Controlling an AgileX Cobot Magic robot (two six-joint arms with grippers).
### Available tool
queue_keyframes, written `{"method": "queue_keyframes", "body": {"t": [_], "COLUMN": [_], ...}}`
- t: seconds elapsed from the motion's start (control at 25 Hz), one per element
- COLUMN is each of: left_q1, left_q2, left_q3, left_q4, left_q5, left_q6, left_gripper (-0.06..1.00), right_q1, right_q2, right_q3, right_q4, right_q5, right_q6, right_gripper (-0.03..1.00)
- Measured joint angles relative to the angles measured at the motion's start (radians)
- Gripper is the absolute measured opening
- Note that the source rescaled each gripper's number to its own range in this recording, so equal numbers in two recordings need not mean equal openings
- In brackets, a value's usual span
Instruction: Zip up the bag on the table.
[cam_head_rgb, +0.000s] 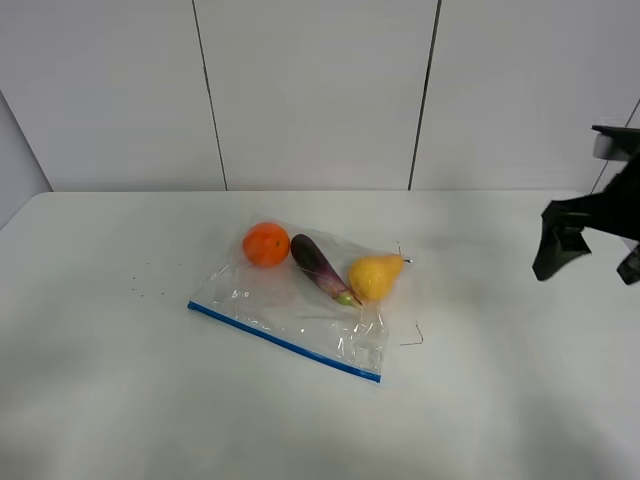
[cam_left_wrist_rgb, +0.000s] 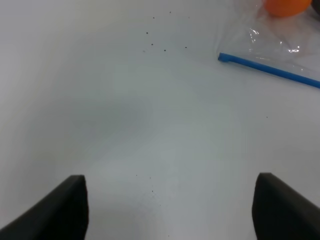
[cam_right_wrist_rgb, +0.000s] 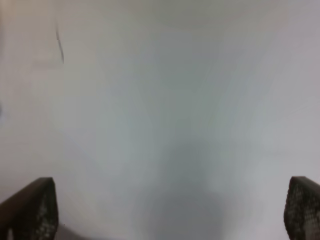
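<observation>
The clear crinkly bag (cam_head_rgb: 300, 315) lies flat at the middle of the white table (cam_head_rgb: 120, 400). Its blue zipper strip (cam_head_rgb: 285, 342) runs along the near edge. An orange (cam_head_rgb: 266, 243), an eggplant (cam_head_rgb: 320, 267) and a yellow pear (cam_head_rgb: 375, 275) show through it at the far side. My right gripper (cam_head_rgb: 587, 275) hangs open above the table far to the bag's right, and is empty in its wrist view (cam_right_wrist_rgb: 170, 210). My left gripper (cam_left_wrist_rgb: 170, 210) is open and empty, out of the high view. The strip's left end (cam_left_wrist_rgb: 270, 67) and the orange (cam_left_wrist_rgb: 287, 6) lie ahead of it.
Tiny dark specks (cam_head_rgb: 140, 288) dot the table left of the bag and also show in the left wrist view (cam_left_wrist_rgb: 152, 45). A thin dark line (cam_head_rgb: 412, 340) lies beside the bag's right corner. A grey panelled wall (cam_head_rgb: 320, 90) stands behind the table's far edge.
</observation>
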Motion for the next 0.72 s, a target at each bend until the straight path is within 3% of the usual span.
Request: {"method": "queue_keyframes", "body": {"t": [0.32,0.48,0.72], "left_q1": [0.0,0.0,0.0], "left_q2": [0.0,0.0,0.0], "left_q3": [0.0,0.0,0.0], "left_q4": [0.0,0.0,0.0], "left_q5": [0.0,0.0,0.0], "left_q6": [0.0,0.0,0.0], "left_gripper": [0.99,0.99,0.99], "right_q1": [0.0,0.0,0.0], "right_q2": [-0.454,-0.689,-1.052], "right_q3": [0.381,0.504,0.617], "right_q4": [-0.015,-0.015,-0.014], "right_q5": [-0.029,-0.123,-0.15], "right_q6": [0.0,0.0,0.0], "right_gripper": [1.0,1.0,1.0]}}
